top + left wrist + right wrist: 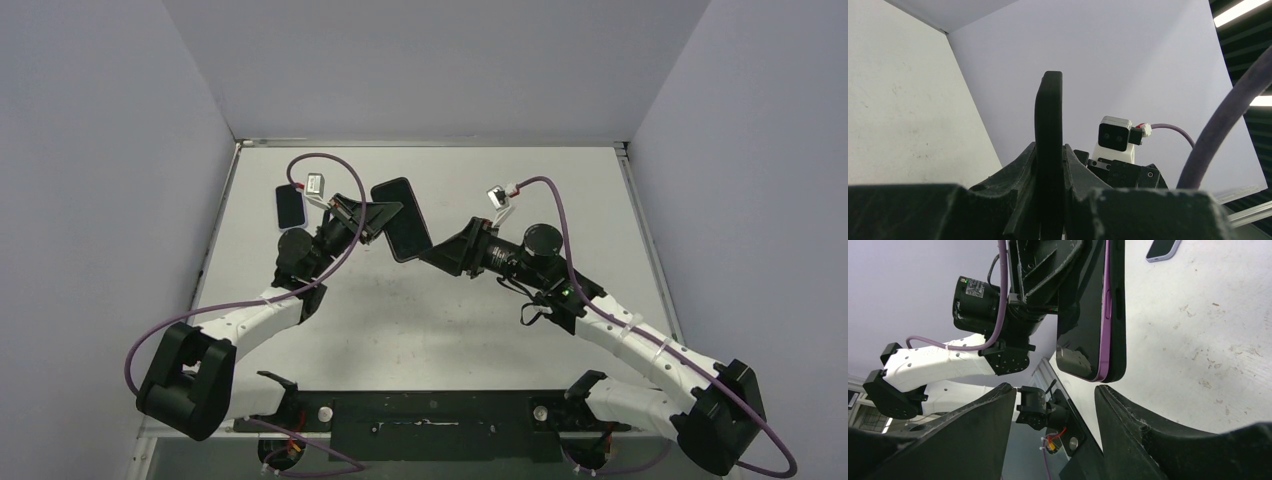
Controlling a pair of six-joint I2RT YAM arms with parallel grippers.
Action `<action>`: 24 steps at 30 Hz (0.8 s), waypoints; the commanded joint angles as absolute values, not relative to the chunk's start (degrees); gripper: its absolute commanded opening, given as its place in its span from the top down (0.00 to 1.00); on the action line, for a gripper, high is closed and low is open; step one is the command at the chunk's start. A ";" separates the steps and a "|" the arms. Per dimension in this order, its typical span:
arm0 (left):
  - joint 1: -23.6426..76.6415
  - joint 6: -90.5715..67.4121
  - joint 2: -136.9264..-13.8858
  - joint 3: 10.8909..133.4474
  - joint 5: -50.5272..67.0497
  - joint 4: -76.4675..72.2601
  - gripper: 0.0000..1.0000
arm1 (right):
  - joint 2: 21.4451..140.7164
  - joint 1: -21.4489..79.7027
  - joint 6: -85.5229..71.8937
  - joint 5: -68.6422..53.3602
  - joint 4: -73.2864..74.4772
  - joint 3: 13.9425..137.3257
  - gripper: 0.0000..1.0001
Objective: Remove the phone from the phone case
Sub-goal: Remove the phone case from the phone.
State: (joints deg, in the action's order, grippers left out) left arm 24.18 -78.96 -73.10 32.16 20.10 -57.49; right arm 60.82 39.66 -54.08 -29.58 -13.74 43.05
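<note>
Closest to the right wrist lens, right claw [1055, 390] with fingers spread apart, just short of the lower corner of the purple-edged phone [1083, 305], partly out of its black phone case [1118, 315]. Phone clamped between the shut fingers of the left claw [368, 216] and held up off the bench [450, 330] near its middle, both arms bent inward toward each other. White label [975, 288] on the left arm's motor too small to read; second dark handset [290, 207] flat on the bench near the left wrist.

I get bright, even light with faint shadows; ceiling strips [1243, 11] glare in the left wrist view, foreground soft
</note>
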 commanded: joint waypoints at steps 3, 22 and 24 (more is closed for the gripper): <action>24.99 -80.31 -72.38 33.58 18.63 -65.51 1.00 | 61.25 38.53 -57.31 -30.93 -20.32 43.14 0.42; 30.42 -83.33 -73.21 34.76 18.01 -68.77 1.00 | 61.40 36.47 -59.94 -31.13 -25.43 40.26 0.47; 31.34 -82.55 -73.18 34.75 17.79 -68.08 1.00 | 61.75 36.37 -60.16 -31.79 -26.54 40.58 0.48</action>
State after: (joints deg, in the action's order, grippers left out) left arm 27.90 -80.68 -74.17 32.16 15.55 -60.60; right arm 61.19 36.73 -59.70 -31.44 -21.12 39.86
